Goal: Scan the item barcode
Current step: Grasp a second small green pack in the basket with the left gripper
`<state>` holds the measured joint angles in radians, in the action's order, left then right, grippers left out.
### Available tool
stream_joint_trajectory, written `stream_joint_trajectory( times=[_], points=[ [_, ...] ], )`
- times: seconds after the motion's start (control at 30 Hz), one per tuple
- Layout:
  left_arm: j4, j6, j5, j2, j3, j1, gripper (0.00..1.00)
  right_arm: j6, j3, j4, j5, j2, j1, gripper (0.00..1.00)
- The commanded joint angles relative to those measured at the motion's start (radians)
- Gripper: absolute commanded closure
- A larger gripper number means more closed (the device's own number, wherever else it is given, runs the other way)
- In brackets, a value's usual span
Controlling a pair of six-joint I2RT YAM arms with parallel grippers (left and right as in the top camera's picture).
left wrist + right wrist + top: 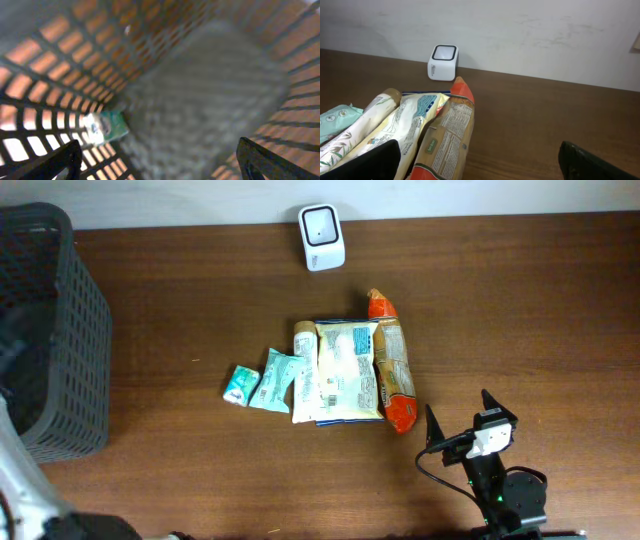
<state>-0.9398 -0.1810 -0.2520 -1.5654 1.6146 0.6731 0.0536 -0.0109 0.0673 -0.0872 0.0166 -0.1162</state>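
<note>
The white barcode scanner (322, 237) stands at the table's far edge and also shows in the right wrist view as the scanner (443, 63). A pile of items lies mid-table: an orange-red snack bag (392, 375), a cream packet (347, 370) and teal packets (278, 378). My right gripper (458, 408) is open, low at the front right, with the snack bag (447, 135) just ahead of its left finger. My left gripper (159, 150) is open inside the dark basket (60, 60). Nothing is between its fingers. A small green and white packet (107, 127) lies against the basket wall.
The dark mesh basket (60, 330) takes up the table's left end. A small teal packet (240, 384) lies at the left of the pile. Bare wood stretches to the right of the snack bag, with a pale wall behind the scanner.
</note>
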Motion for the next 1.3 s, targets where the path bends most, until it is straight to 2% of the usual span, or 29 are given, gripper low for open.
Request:
stream_joint_trajectory(
  times=[0.0, 0.07, 0.17, 0.33, 0.43, 0.47, 0.53, 0.57, 0.6, 0.7, 0.73, 0.77, 0.8, 0.87, 0.97, 1.07, 1.1, 1.13, 1.17, 1.27],
  points=[
    [-0.002, -0.004, -0.113, -0.103, -0.056, 0.053, 0.05, -0.002, 0.005, 0.004, -0.003, -0.004, 0.005, 0.01],
    [-0.002, 0.033, -0.178, -0.188, -0.076, 0.086, 0.08, -0.002, 0.005, 0.004, -0.002, -0.004, 0.005, 0.01],
    [-0.021, 0.032, -0.201, -0.277, -0.076, 0.106, 0.21, -0.002, 0.005, 0.004, -0.003, -0.004, 0.005, 0.01],
    [-0.027, -0.016, -0.193, -0.388, -0.076, 0.197, 0.25, -0.002, 0.005, 0.004, -0.003, -0.004, 0.005, 0.01],
    [-0.007, -0.016, -0.174, -0.438, -0.076, 0.236, 0.29, -0.002, 0.005, 0.004, -0.002, -0.004, 0.005, 0.01],
    [0.004, -0.016, -0.171, -0.444, -0.076, 0.236, 0.33, -0.002, 0.005, 0.004, -0.002, -0.004, 0.005, 0.01],
    [0.016, -0.016, -0.155, -0.462, -0.076, 0.236, 0.48, -0.002, 0.005, 0.004, -0.002, -0.004, 0.005, 0.01],
    [0.018, -0.016, -0.155, -0.472, -0.076, 0.236, 0.68, -0.002, 0.005, 0.004, -0.003, -0.004, 0.005, 0.01],
    [0.018, -0.016, -0.156, -0.475, -0.076, 0.236, 1.0, -0.002, 0.005, 0.004, -0.002, -0.004, 0.005, 0.01],
    [0.017, -0.015, -0.144, -0.471, -0.074, 0.235, 1.0, -0.002, 0.005, 0.004, -0.003, -0.004, 0.005, 0.01],
    [0.026, -0.007, -0.09, -0.471, -0.074, 0.235, 0.9, -0.002, 0.005, 0.004, -0.002, -0.004, 0.005, 0.01],
    [0.044, 0.045, -0.011, -0.471, -0.074, 0.235, 0.62, -0.002, 0.005, 0.004, -0.002, -0.004, 0.005, 0.01],
    [0.055, 0.108, 0.071, -0.471, -0.074, 0.235, 0.51, -0.002, 0.005, 0.004, -0.002, -0.004, 0.005, 0.01],
    [0.074, 0.15, 0.117, -0.471, -0.074, 0.235, 0.41, -0.002, 0.005, 0.004, -0.002, -0.004, 0.005, 0.01],
    [0.102, 0.153, 0.117, -0.483, -0.075, 0.235, 0.37, -0.002, 0.005, 0.004, -0.002, -0.004, 0.005, 0.01],
    [0.108, 0.179, 0.113, -0.538, -0.075, 0.235, 0.39, -0.002, 0.005, 0.004, -0.002, -0.004, 0.005, 0.01],
    [0.106, 0.179, 0.113, -0.559, -0.075, 0.235, 0.46, -0.002, 0.005, 0.004, -0.002, -0.004, 0.005, 0.01],
    [0.102, 0.179, 0.113, -0.563, -0.075, 0.235, 0.86, -0.002, 0.005, 0.004, -0.003, -0.004, 0.005, 0.01],
    [0.101, 0.179, 0.097, -0.56, -0.075, 0.235, 1.0, -0.002, 0.005, 0.004, -0.003, -0.004, 0.005, 0.01],
    [0.055, 0.178, 0.088, -0.544, -0.045, 0.235, 1.0, -0.002, 0.005, 0.004, -0.002, -0.004, 0.005, 0.01]
  ],
)
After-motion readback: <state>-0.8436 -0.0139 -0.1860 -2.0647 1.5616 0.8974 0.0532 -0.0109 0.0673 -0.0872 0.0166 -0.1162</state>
